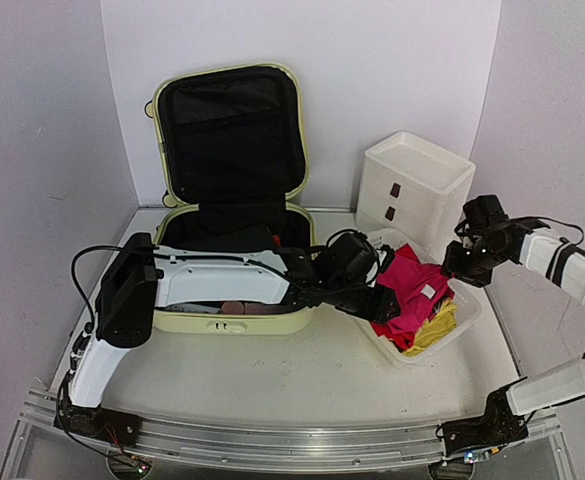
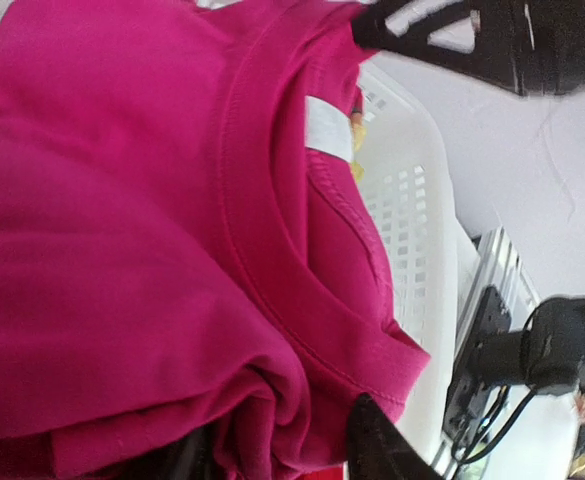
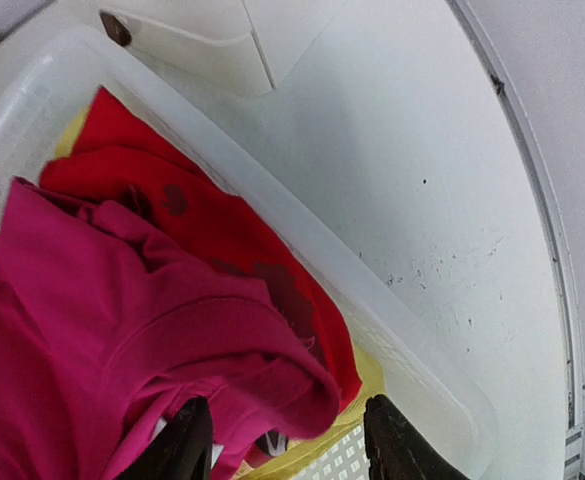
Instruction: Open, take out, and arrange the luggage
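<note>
The luggage [image 1: 227, 200] sits just beside the basket [image 1: 467, 320], on the left arm's side of it, lid propped upright and the lower shell open. I read this as the take-out-and-arrange step: a pink shirt [image 1: 412, 290] lies heaped in the basket on top of a red garment [image 3: 172, 200] and something yellow [image 1: 432, 335]. The left gripper [image 2: 357, 215] hangs over the basket with its jaws spread either side of the shirt's collar, clamping nothing. The right gripper [image 3: 282, 440], at the basket's far side, is also released, a fold of shirt loose beneath it. Next, the right should close on the shirt again to arrange it in the basket, then the left arm can reach back into the luggage. What remains there is hard to say: that arm lies across the shell, showing dark lining, a reddish scrap at the rim nearest the basket, and a pinkish round thing and other items along the front edge
</note>
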Action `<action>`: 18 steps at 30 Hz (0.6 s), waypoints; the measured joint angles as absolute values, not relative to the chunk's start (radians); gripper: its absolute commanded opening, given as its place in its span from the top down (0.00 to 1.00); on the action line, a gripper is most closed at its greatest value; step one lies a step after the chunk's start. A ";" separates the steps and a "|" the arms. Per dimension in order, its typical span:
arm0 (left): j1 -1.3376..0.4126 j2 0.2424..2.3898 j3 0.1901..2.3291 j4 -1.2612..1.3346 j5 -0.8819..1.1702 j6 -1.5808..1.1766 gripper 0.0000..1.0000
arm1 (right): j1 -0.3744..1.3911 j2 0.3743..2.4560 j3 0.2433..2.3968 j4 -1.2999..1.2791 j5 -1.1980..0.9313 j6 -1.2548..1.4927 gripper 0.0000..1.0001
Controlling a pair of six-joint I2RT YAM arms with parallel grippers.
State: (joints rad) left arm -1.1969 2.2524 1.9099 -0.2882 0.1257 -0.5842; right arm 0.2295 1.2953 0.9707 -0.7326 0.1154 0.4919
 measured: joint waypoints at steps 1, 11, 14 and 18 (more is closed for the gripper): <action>-1.198 2.248 1.910 -0.288 0.127 -0.577 0.30 | 0.229 1.257 0.971 -0.723 0.113 0.489 0.46; -1.179 2.067 1.908 -0.373 0.016 -0.443 0.19 | 0.229 1.145 0.982 -0.478 -0.237 0.496 0.84; -1.131 1.975 1.888 -0.377 -0.001 -0.425 0.21 | 0.233 1.169 0.897 -0.301 -0.381 0.574 1.00; -1.040 1.856 1.809 -0.380 -0.011 -0.416 0.21 | 0.281 1.205 0.791 -0.107 -0.461 0.668 1.00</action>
State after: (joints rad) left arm -1.0405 1.8565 1.8091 -0.3801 -0.0113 -0.4156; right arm 0.2810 1.2049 0.7914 -0.1066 -0.4606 0.6682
